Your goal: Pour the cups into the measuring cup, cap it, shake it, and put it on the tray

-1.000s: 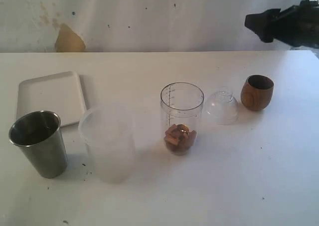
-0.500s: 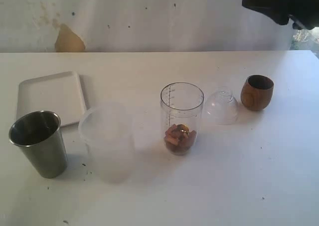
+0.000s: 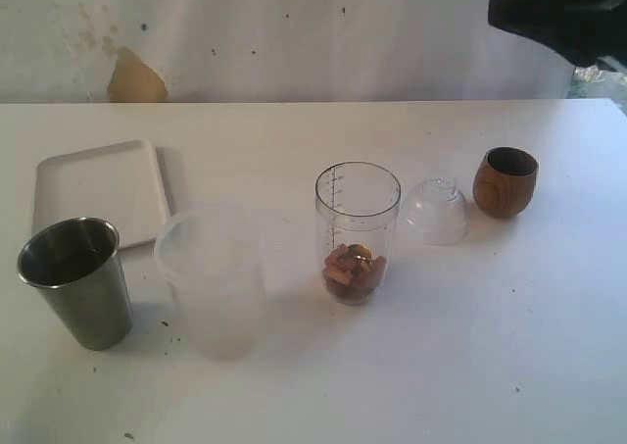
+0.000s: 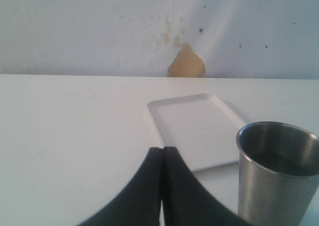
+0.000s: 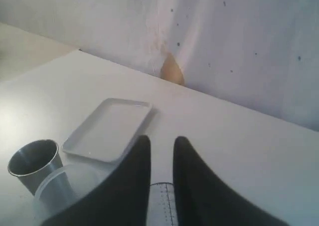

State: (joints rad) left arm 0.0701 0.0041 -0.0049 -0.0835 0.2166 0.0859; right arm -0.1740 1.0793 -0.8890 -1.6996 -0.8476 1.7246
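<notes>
Chunks of brown material (image 3: 353,271) sit in the tall clear plastic measuring cup (image 3: 358,199), upright beside a clear dome lid (image 3: 437,212). The left gripper (image 4: 162,149) is pressed together, empty; the right gripper (image 5: 162,141), raised, stands narrowly parted, holding nothing.

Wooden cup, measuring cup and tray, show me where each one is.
wooden cup (image 3: 505,187), exterior view, on its brown outer side.
measuring cup (image 3: 359,219), exterior view, on its clear wall above the brown pieces.
tray (image 3: 98,184), exterior view, on its bare white floor.
</notes>
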